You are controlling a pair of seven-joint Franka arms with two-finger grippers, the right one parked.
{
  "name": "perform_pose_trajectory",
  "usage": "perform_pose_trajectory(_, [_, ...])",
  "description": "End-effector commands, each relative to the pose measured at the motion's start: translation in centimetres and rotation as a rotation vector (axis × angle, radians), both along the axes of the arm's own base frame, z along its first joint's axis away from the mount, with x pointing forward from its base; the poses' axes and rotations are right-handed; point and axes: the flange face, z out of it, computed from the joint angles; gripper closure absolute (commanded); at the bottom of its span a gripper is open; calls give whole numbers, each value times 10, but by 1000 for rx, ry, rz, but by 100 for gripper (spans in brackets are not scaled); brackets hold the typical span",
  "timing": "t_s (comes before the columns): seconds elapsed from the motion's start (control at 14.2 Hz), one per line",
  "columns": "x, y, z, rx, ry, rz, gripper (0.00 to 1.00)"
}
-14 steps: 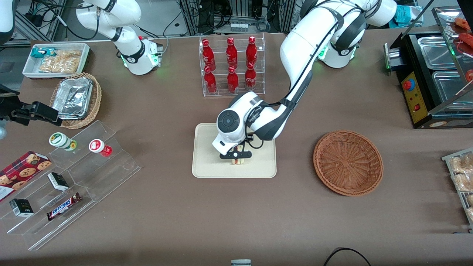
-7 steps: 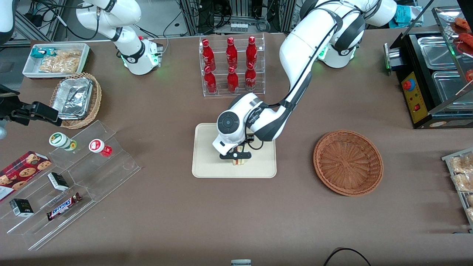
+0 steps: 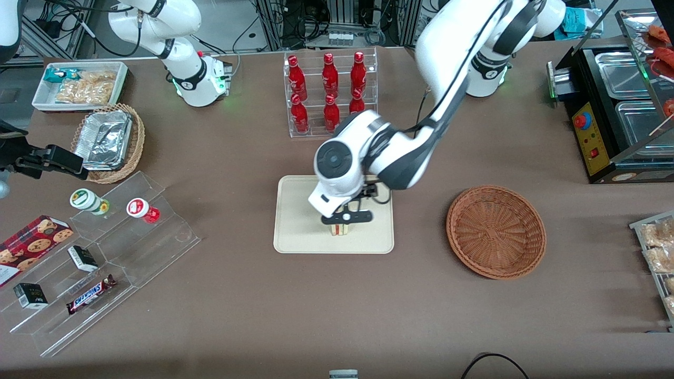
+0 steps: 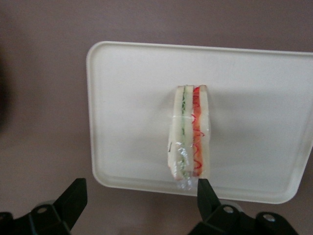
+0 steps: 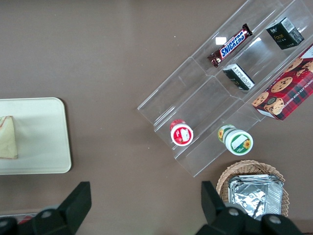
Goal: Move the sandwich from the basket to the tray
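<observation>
The sandwich (image 3: 339, 229) (image 4: 190, 132) (image 5: 7, 139) stands on its edge on the cream tray (image 3: 295, 231) (image 4: 127, 122) (image 5: 39, 132), its green and red filling layers showing through the clear wrap. My left gripper (image 3: 346, 217) (image 4: 141, 188) hangs open above the sandwich, apart from it, with nothing between its black fingers (image 4: 76, 196). The reddish-brown basket (image 3: 496, 231) sits empty beside the tray, toward the working arm's end of the table.
A clear rack of red bottles (image 3: 331, 95) stands farther from the front camera than the tray. Toward the parked arm's end lie a clear stepped display of snacks (image 3: 105, 247), a tan basket of foil containers (image 3: 108, 142) and a white bin (image 3: 79, 87). A black appliance (image 3: 621, 105) stands at the working arm's end.
The left gripper has risen off the tray and the arm has lifted with it. The sandwich stays standing where it was on the tray.
</observation>
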Motion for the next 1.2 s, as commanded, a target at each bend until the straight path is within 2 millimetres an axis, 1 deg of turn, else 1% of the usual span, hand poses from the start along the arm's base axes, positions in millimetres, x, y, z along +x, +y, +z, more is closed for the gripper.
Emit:
perform_pose_trajectory(0.0, [-2,65,68,5,-3,4,0])
perform_pose_trajectory(0.14, [-6,112,92,7,-2,-3,0])
perform_pose_trajectory(0.21, [-8,140,102,13,3,3,0])
perform_pose_trajectory(0.35, [-14,188,116,14,8,0,0])
perform_pose_trajectory(0.49, [-14,241,132,9,15,3,0])
perform_pose_trajectory(0.56, [-12,263,137,9,30,-1,0])
perform_pose_trajectory(0.7, [-7,304,142,11,61,16,0])
perform_pose_trajectory(0.77, [-4,320,145,5,62,14,0])
perform_pose_trajectory(1.05, [-5,389,178,-14,35,26,0])
perform_pose_trajectory(1.12, [-7,398,185,-18,24,20,0])
